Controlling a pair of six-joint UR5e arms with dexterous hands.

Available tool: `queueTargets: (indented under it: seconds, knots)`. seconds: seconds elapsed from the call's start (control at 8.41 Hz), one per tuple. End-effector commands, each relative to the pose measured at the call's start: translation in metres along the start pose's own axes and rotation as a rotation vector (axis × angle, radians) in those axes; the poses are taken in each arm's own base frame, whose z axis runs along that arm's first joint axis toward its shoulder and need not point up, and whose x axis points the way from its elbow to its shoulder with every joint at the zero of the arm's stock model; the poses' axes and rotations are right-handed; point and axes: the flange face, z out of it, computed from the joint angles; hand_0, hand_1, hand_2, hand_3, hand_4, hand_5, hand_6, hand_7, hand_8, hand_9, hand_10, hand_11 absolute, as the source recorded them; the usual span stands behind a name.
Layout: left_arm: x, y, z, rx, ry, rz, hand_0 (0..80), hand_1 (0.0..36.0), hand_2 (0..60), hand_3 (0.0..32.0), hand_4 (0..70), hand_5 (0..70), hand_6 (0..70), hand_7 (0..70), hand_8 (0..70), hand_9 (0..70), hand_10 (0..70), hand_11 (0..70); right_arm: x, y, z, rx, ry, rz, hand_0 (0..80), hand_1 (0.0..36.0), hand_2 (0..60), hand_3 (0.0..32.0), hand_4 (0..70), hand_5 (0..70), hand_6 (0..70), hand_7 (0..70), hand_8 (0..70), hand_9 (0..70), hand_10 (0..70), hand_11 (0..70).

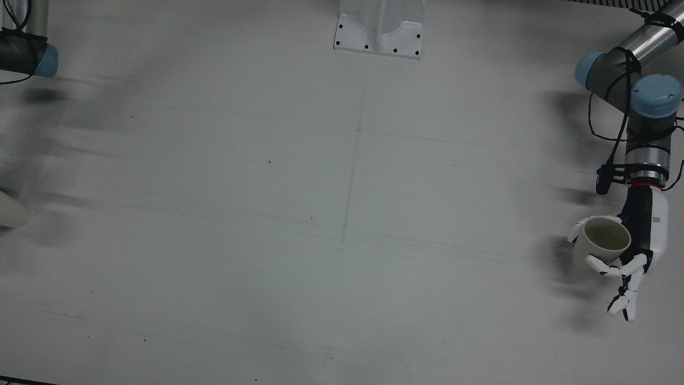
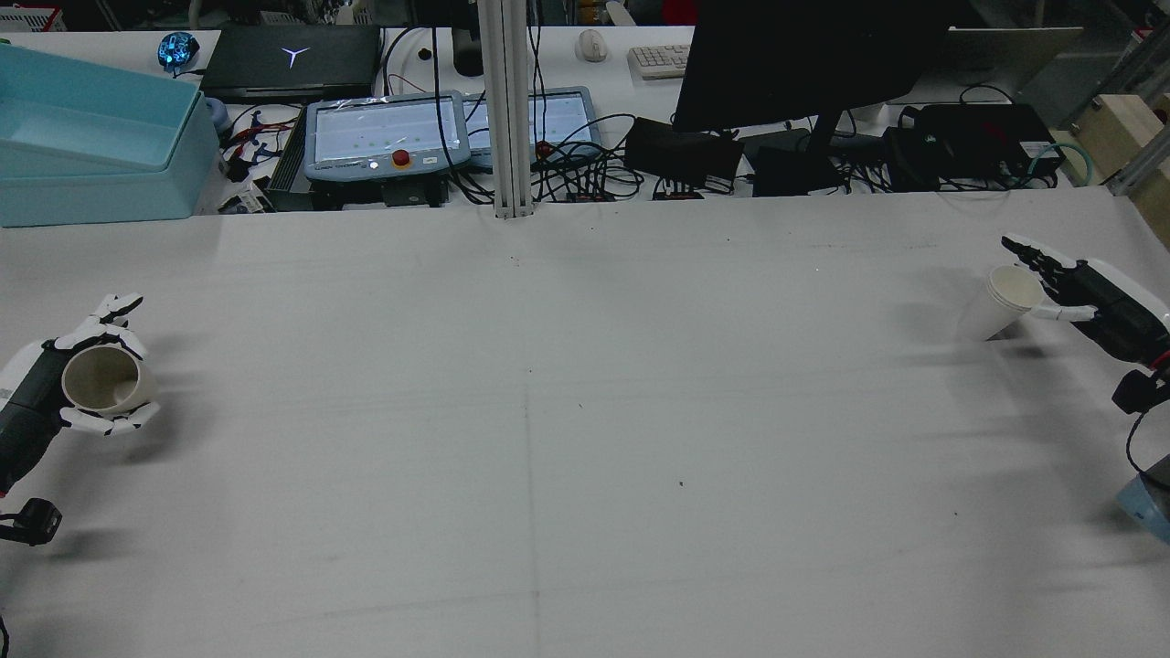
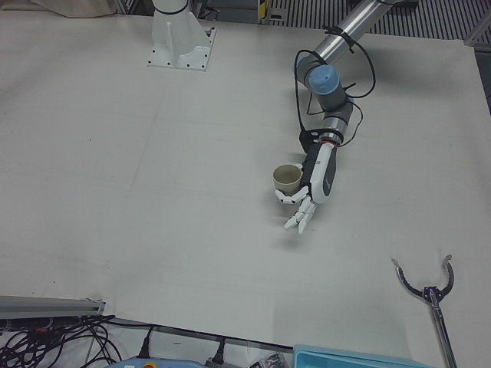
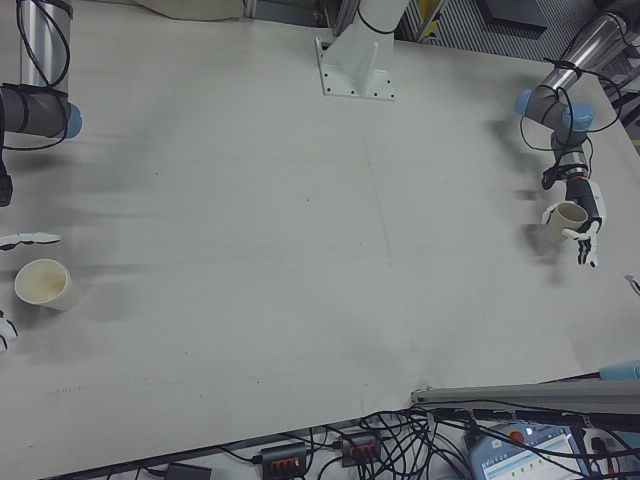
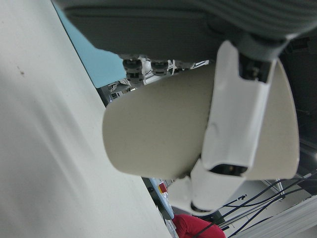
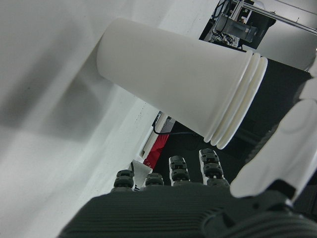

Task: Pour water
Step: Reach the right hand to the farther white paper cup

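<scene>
My left hand [image 2: 55, 393] is shut on a beige paper cup [image 2: 108, 379] at the table's left edge in the rear view. It holds the cup just above the table, mouth up, as the front view [image 1: 604, 240] and left-front view [image 3: 288, 179] show. A stack of white paper cups [image 2: 1005, 297] stands upright at the far right of the table, by my right hand [image 2: 1088, 292]. That hand is open, its fingers [image 4: 30, 238] spread on either side of the stack [image 4: 40, 283]. The right hand view shows the stack [image 6: 178, 79] upright with its base on the table.
A white pedestal [image 1: 380, 29] stands at the robot's side of the table. Beyond the far edge are a teal bin [image 2: 91, 137], teach pendants [image 2: 384, 137] and a monitor [image 2: 804, 64]. A grabber tool [image 3: 430, 291] lies near the operators' edge.
</scene>
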Motion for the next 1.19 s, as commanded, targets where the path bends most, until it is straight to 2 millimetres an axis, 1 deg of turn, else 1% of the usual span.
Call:
queueTargets:
  seconds: [0.0, 0.24, 0.36, 0.59, 0.71, 0.95, 1.07]
  knots:
    - [0.0, 0.0, 0.0, -0.001, 0.002, -0.003, 74.9, 36.0, 60.0, 0.0, 64.2, 70.0, 10.9, 14.3, 3.9, 3.5, 6.1, 11.6, 0.013, 0.0, -0.005, 0.003, 0.029, -0.014, 41.3, 8.3, 11.6, 0.0, 11.6, 10.0, 5.1, 12.2, 1.3, 2.5, 3.0, 5.2]
    - [0.001, 0.001, 0.0, -0.002, 0.002, -0.004, 75.1, 36.0, 60.0, 0.0, 63.8, 70.0, 10.8, 14.2, 3.8, 3.4, 6.1, 11.7, 0.019, -0.012, -0.017, 0.03, 0.047, -0.021, 43.1, 9.6, 12.4, 0.0, 11.2, 10.4, 5.1, 12.4, 2.2, 3.0, 3.1, 5.4]
    - [0.001, 0.002, 0.001, -0.002, 0.004, -0.003, 74.9, 36.0, 60.0, 0.0, 63.3, 70.0, 10.7, 14.0, 3.7, 3.3, 6.1, 11.6, 0.019, -0.012, -0.017, 0.03, 0.047, -0.021, 43.6, 10.0, 12.8, 0.0, 10.7, 10.3, 5.0, 12.3, 2.3, 3.2, 3.2, 5.6]
    - [0.001, 0.003, 0.001, -0.003, 0.005, -0.007, 74.9, 36.0, 60.0, 0.0, 62.7, 70.0, 10.5, 14.0, 3.6, 3.3, 6.2, 11.8, 0.019, -0.009, -0.013, 0.025, 0.044, -0.02, 45.7, 11.2, 11.4, 0.0, 9.4, 9.6, 4.1, 10.8, 1.9, 2.4, 3.1, 5.6]
    - [0.002, 0.005, 0.001, -0.007, 0.008, -0.01, 75.7, 36.0, 60.0, 0.0, 62.5, 70.0, 10.4, 14.0, 3.5, 3.3, 6.3, 11.9, 0.019, -0.007, -0.009, 0.021, 0.046, -0.021, 46.3, 12.3, 10.9, 0.0, 9.6, 9.9, 4.2, 11.0, 2.0, 2.5, 3.1, 5.8]
    - [0.004, 0.005, 0.001, -0.007, 0.008, -0.01, 76.8, 36.0, 60.0, 0.0, 62.1, 70.0, 10.3, 13.7, 3.2, 2.9, 6.2, 11.8, 0.022, -0.002, -0.003, 0.012, 0.046, -0.032, 46.8, 12.8, 10.8, 0.0, 10.3, 10.4, 4.6, 11.8, 2.3, 3.0, 3.2, 5.9]
    - [0.004, 0.005, 0.001, -0.006, 0.009, -0.01, 75.9, 36.0, 60.0, 0.0, 62.1, 70.0, 10.4, 13.7, 3.3, 2.8, 6.2, 11.8, 0.024, -0.001, -0.002, 0.015, 0.04, -0.032, 47.2, 13.3, 11.2, 0.0, 11.0, 10.8, 5.1, 12.5, 2.4, 3.3, 3.3, 6.1]
